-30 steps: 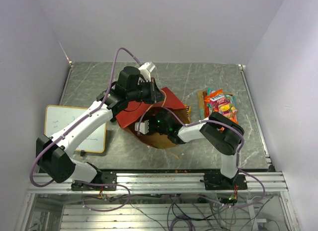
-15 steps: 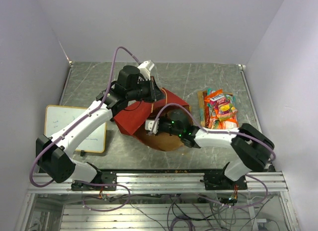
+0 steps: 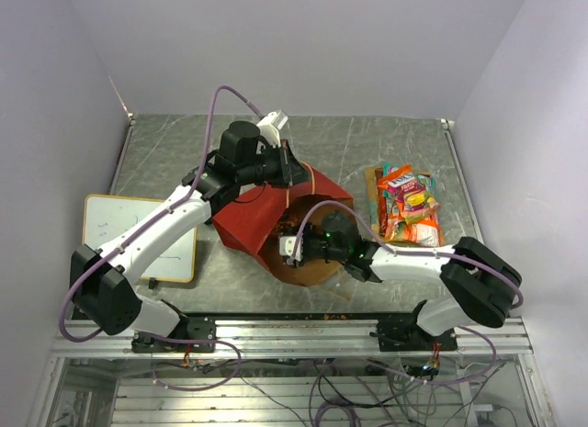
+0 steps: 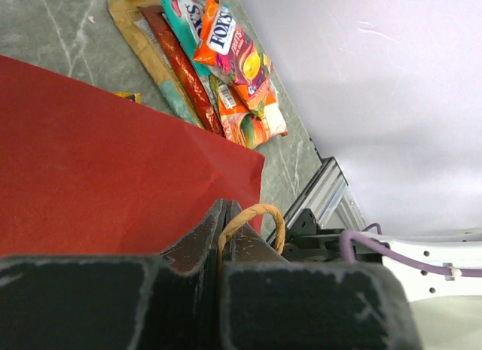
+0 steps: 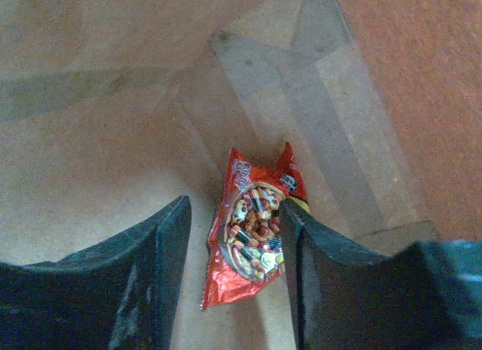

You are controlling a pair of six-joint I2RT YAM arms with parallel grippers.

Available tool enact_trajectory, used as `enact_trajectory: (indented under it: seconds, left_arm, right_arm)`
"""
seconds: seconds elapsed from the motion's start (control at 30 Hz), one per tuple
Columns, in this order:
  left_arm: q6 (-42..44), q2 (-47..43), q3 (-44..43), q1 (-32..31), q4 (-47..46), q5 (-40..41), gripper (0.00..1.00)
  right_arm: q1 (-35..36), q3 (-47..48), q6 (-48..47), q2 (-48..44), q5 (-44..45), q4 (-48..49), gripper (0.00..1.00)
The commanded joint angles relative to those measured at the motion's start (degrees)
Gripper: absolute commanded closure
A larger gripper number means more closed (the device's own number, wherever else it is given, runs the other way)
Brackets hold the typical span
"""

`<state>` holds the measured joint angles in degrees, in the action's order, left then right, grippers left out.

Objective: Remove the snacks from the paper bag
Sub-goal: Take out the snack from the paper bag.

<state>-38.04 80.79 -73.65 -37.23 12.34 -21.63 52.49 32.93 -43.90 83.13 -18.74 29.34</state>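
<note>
Where my right gripper [image 3: 296, 246] is: nearest my bases, pushed into the mouth of the paper bag [image 3: 250, 227], fingers pointing at the bag's bottom.
Right jaws: parted partway, gripping nothing.
Red packet [image 5: 248, 233]: the one snack I can see inside the bag, lying flat on the brown kraft floor [image 5: 113, 101] just past my right fingertips; its right edge runs behind my right finger [image 5: 301, 245], and I cannot tell whether the two touch.
Paper bag: on the table [image 3: 367, 142] between my two arms, red outside, round brown opening turned toward my bases.
Whiteboard [image 3: 138, 234]: yellow-framed, flat on the table to the left of the bag, apart from it.
Left gripper [image 3: 292, 168]: at the bag's far upper edge, above the red panel [image 4: 98, 154].
Left jaws: clamped tight on the cord handle [image 4: 252, 214], whose tan loop sticks out just beyond my fingertips.
Snacks out of the bag [image 3: 409, 207]: a pile of glossy packets, orange, red and multicoloured, overlapping one another on the table to the right of the bag, apart from it.
</note>
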Motion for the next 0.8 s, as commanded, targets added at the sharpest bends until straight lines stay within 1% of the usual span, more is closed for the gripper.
enact_trajectory:
  seconds: [0.0,0.03,0.1,0.13,0.2,0.37,0.57,0.7,0.77]
  left_arm:
    - [-0.89,-1.14,1.14,0.11,-2.49,-3.65,0.93]
    - [-0.85,-1.18,1.08,0.11,-2.34,-4.08,0.93]
    - [-0.97,-1.09,1.07,0.08,-2.15,-4.75,0.93]
    - [-1.06,-1.03,0.95,0.06,-2.0,-5.02,0.93]
    - [-1.01,-0.86,0.69,0.06,-1.58,-5.63,0.93]
    - [-0.81,-1.22,0.44,-0.03,-0.61,-6.23,0.93]
    - [0.04,-2.27,0.26,-0.01,1.38,-4.19,0.93]
    - [0.42,-2.53,0.25,0.03,1.94,-3.4,0.93]
    - [0.46,-2.57,0.24,0.01,1.99,-2.83,0.93]
  right_arm:
    - [-0.13,1.04,-6.04,4.33,-1.78,3.61,0.46]
    - [-0.11,2.29,-7.29,5.8,-1.24,3.28,0.42]
    - [-0.18,4.9,-9.17,8.83,-0.79,2.85,0.28]
    - [-0.17,5.75,-9.76,10.19,-0.77,3.32,0.26]
    - [-0.16,7.68,-11.09,12.71,-0.3,3.43,0.25]
    - [-0.27,11.95,-9.59,18.59,4.54,6.38,0.26]
    - [-1.56,10.53,-9.45,22.91,4.52,8.57,0.29]
    - [-1.61,10.4,-9.48,24.25,6.17,8.48,0.37]
    - [-1.82,10.02,-8.88,24.69,7.66,9.5,0.45]
